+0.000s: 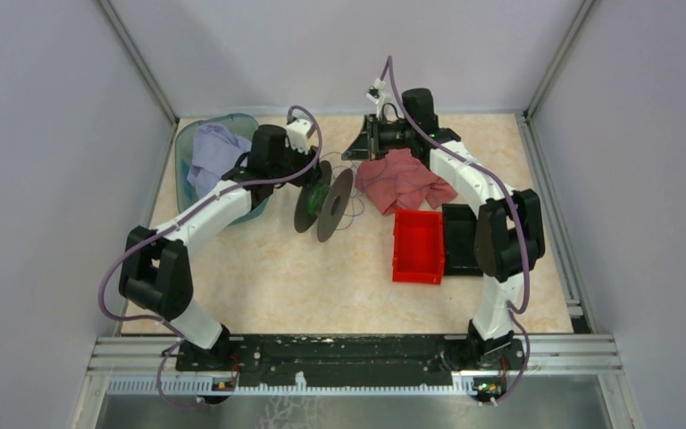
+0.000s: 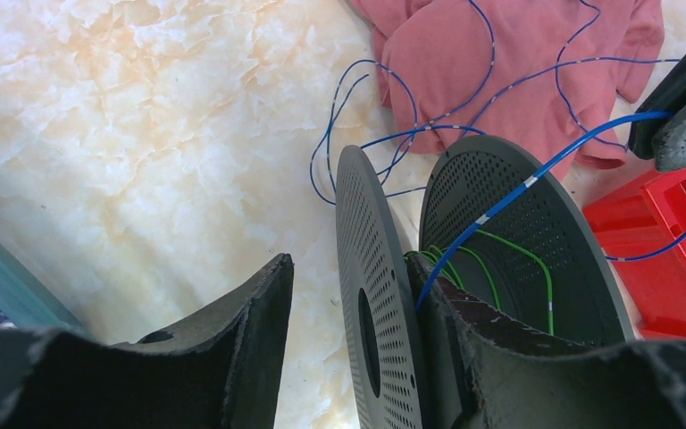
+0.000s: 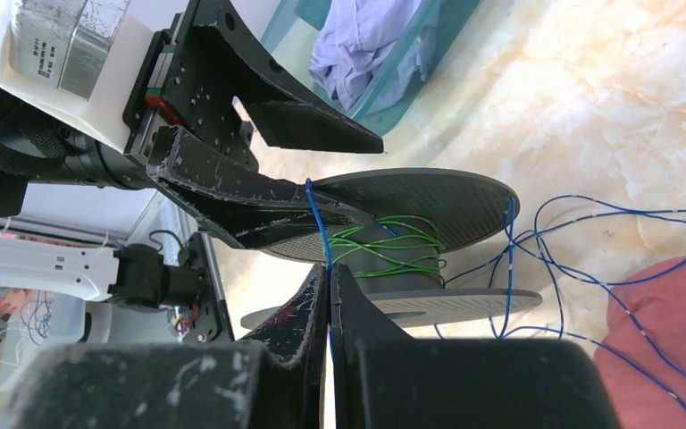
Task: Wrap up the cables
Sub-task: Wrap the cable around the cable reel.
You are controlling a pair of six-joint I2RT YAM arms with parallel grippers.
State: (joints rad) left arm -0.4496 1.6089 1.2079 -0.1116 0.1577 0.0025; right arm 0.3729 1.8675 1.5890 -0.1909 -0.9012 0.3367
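- The right gripper (image 3: 329,273) is pinched shut on the blue cable (image 3: 320,223) beside the spool (image 1: 337,201). Loose loops trail over the pink cloth (image 2: 518,54).
- The left gripper (image 2: 350,268) straddles one flange, half open, not visibly clamping.
- I'd steady the spool first, then feed the cable taut between the flanges.

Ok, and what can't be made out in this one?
- Left wrist view: the blue cable leaves by the top and right edges, ends unseen. The spool is cut off by the bottom edge.
- Top view: the cable's loops are too thin to trace.
- Right wrist view: the far side of the green cable is hidden by the spool's core.
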